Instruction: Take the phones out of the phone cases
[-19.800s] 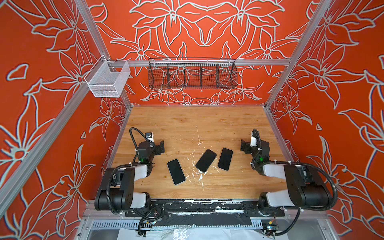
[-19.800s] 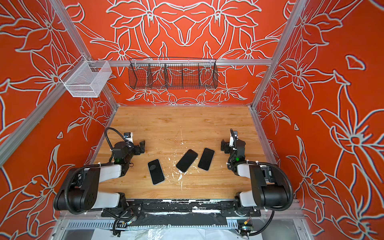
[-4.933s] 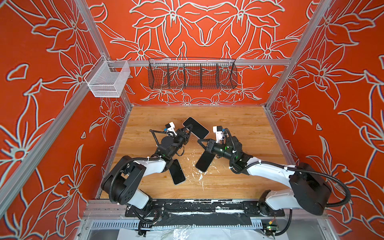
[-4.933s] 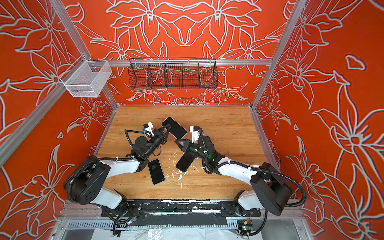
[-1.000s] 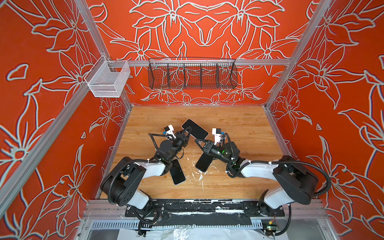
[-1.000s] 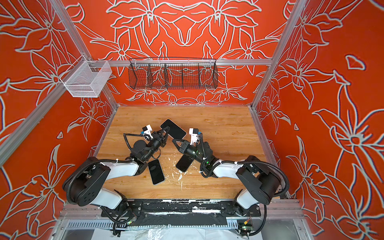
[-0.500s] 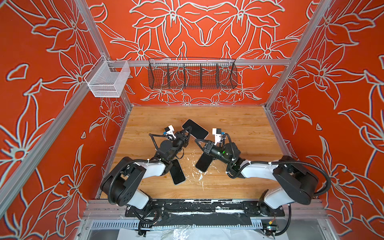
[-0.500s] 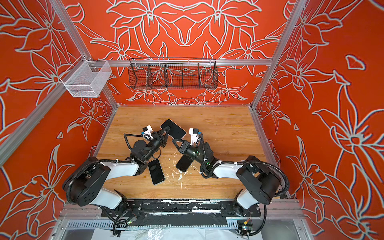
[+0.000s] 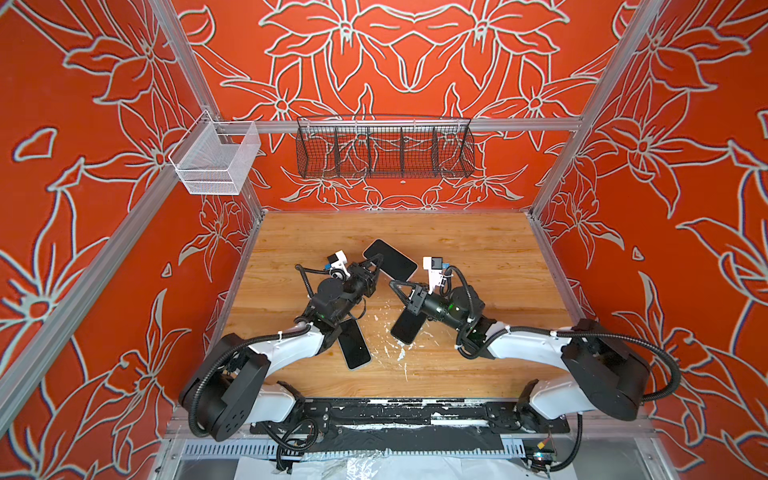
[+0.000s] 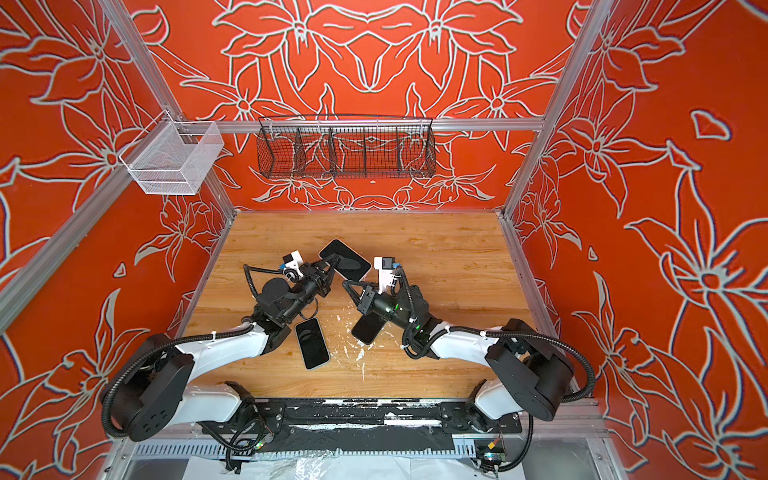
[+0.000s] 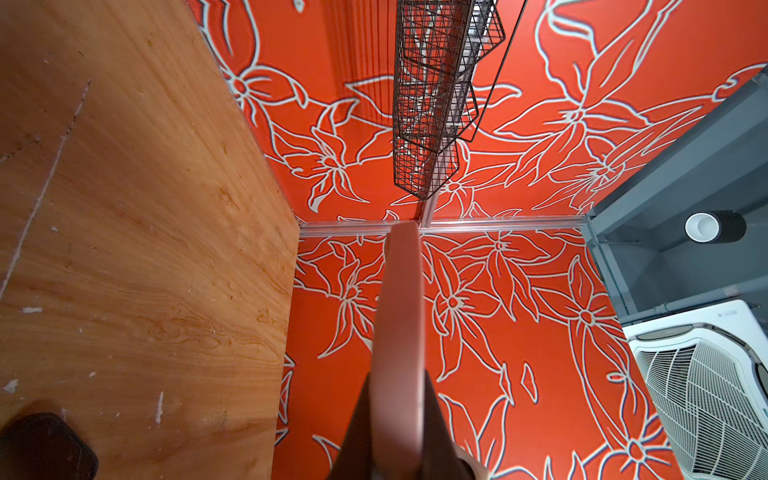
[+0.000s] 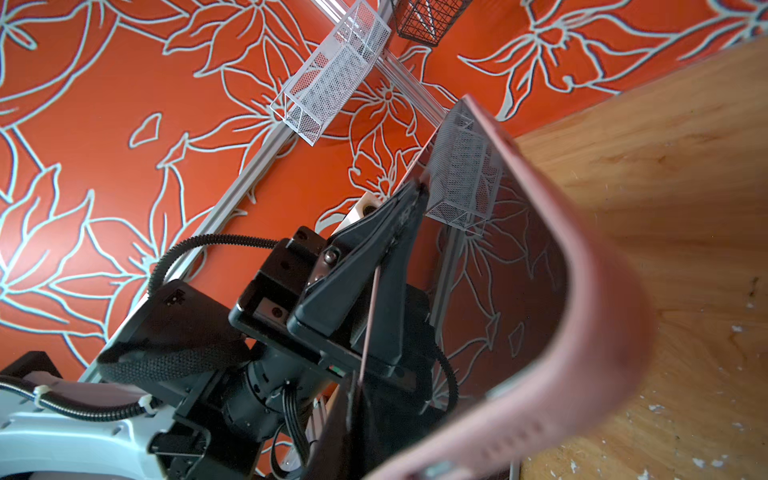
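**Desk:** What is the left claw doing?

**Operator:** I am watching the left gripper (image 9: 377, 262) clamping the phone (image 9: 392, 259) by its edge, one finger on each face. In the left wrist view I am looking along the pink phone case (image 11: 397, 299) edge-on, running straight out from between the dark fingers (image 11: 434, 415). The phone is sitting inside that case.

**Desk:** Is it lying down?

**Operator:** No, I am seeing it hanging clear of the table (image 9: 478, 249), screen up and tilted, reaching away from the claw toward the back wall.

**Desk:** And the other arm?

**Operator:** The right gripper (image 9: 392, 283) is pointing at the phone's near edge, just beside the left claw. Its fingers are sitting together. I cannot tell whether they are catching the case's lip.

**Desk:** Anything else nearby?

**Operator:** I am seeing a second phone (image 9: 355, 345) lying flat on the near side of the left claw, partly under that arm. A third phone (image 9: 407, 330) is lying under the right wrist. Beyond the claws, a black wire basket (image 9: 384, 151) and a white mesh basket (image 9: 216, 160) are hanging on the rails.
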Controlling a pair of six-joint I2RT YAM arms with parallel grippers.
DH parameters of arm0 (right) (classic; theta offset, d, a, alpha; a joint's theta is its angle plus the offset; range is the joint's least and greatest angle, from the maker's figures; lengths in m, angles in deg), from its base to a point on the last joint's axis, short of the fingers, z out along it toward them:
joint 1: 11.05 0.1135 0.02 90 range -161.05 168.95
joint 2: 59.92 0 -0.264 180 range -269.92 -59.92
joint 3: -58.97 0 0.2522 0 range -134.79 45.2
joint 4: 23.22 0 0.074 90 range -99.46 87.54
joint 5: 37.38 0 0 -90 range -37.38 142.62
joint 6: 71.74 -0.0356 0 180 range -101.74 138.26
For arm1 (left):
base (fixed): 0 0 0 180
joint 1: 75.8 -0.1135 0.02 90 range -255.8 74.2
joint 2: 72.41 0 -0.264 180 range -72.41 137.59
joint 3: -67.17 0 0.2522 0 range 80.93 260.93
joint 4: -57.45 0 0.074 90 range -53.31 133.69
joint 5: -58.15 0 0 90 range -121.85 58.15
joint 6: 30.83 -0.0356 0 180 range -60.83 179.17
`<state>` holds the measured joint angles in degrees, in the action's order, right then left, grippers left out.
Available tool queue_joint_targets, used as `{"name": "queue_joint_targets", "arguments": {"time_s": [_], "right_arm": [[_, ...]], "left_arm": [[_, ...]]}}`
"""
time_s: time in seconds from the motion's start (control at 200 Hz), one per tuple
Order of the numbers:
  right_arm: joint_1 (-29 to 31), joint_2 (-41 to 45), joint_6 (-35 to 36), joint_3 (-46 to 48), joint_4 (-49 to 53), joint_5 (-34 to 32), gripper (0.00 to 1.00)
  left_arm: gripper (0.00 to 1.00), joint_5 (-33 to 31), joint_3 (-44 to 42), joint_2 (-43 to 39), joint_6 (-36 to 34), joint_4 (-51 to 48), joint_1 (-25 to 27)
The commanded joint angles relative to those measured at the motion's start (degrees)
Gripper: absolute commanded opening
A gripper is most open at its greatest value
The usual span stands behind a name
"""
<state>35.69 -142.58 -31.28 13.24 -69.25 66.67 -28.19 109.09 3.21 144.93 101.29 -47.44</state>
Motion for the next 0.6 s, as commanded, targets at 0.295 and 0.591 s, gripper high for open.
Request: {"name": "queue_joint_targets", "arguments": {"time_s": [0.295,0.591], "right_arm": [[0.28,-2.98,16.62,2.56,5.83,-2.33,0.08],[0.28,-4.22,17.15,3.61,5.47,-3.69,0.1]], "left_arm": [[0.0,-0.3,3.72,-3.95,4.59,-4.59,-0.59],[0.0,0.02,4.44,-4.79,5.3,-5.71,-0.59]]}}
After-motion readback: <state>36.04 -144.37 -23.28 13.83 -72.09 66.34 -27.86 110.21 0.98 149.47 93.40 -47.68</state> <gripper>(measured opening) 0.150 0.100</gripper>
